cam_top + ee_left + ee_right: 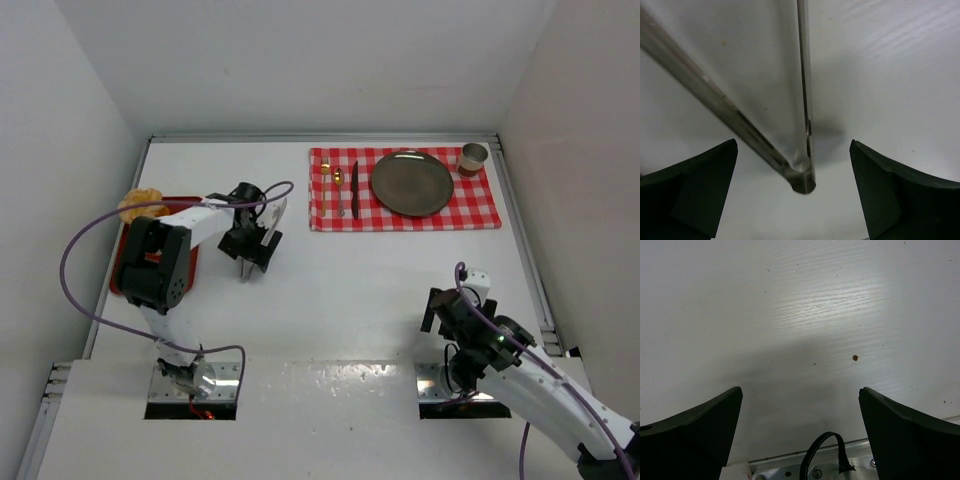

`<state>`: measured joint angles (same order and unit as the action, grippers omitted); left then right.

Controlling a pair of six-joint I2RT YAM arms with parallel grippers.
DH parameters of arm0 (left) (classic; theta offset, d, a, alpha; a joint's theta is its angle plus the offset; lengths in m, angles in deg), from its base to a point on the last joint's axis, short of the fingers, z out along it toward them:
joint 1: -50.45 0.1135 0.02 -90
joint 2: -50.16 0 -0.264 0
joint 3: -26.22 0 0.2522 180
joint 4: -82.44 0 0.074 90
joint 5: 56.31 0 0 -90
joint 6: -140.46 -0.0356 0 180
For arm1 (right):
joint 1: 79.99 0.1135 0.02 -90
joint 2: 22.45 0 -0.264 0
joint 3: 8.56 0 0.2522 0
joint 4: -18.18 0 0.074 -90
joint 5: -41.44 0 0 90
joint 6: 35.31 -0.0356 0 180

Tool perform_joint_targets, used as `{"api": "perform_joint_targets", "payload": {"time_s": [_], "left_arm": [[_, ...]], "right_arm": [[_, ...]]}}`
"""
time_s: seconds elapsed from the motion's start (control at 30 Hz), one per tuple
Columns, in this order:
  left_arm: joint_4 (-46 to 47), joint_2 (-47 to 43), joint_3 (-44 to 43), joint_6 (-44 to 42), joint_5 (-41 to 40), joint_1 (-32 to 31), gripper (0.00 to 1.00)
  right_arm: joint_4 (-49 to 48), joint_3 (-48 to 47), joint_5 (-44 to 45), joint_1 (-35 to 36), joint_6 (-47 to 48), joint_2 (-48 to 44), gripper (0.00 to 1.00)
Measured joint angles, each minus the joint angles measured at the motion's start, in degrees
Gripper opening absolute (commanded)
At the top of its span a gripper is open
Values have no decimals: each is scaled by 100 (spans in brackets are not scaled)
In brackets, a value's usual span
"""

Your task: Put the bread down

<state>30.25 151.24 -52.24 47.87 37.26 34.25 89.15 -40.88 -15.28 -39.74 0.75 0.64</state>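
The bread (140,203), a golden piece partly hidden behind the left arm (150,262), sits at the far end of a red tray (117,272) at about 9 o'clock on the table (330,290). It is well apart from the dark plate (412,182) on the checked cloth (480,210) at 1 o'clock. The left gripper (792,142) is at 3 o'clock from the tray, its fingers spread wide with the hinged end of metal tongs (802,182) between them, touching neither, while the right gripper (800,390) hangs over the table at 5 o'clock, fingers likewise spread.
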Motion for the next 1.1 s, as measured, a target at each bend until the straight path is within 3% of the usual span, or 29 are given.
{"api": "perform_joint_targets", "payload": {"time_s": [0.17,0.3,0.53,0.7,0.87,0.97,1.1], "left_arm": [[109,638,-439,81,-269,0,100],[299,986,-894,238,-374,-42,90],[542,1132,-1097,542,-461,-74,56],[87,1119,-1340,509,-494,-22,55],[-1226,1069,-3069,164,-138,291,55],[-1513,546,-3904,-44,-129,669,52],[-1786,-573,-3792,-210,-118,1408,49]], "right_arm": [[-9,-70,120,0,28,-2,99],[-9,-79,190,0,46,-2,99],[105,-133,387,0,109,-13,99],[151,-133,459,0,109,-103,99],[175,-133,503,0,122,-140,99],[184,-133,516,0,131,-140,99],[186,-133,525,0,173,-140,99]]}}
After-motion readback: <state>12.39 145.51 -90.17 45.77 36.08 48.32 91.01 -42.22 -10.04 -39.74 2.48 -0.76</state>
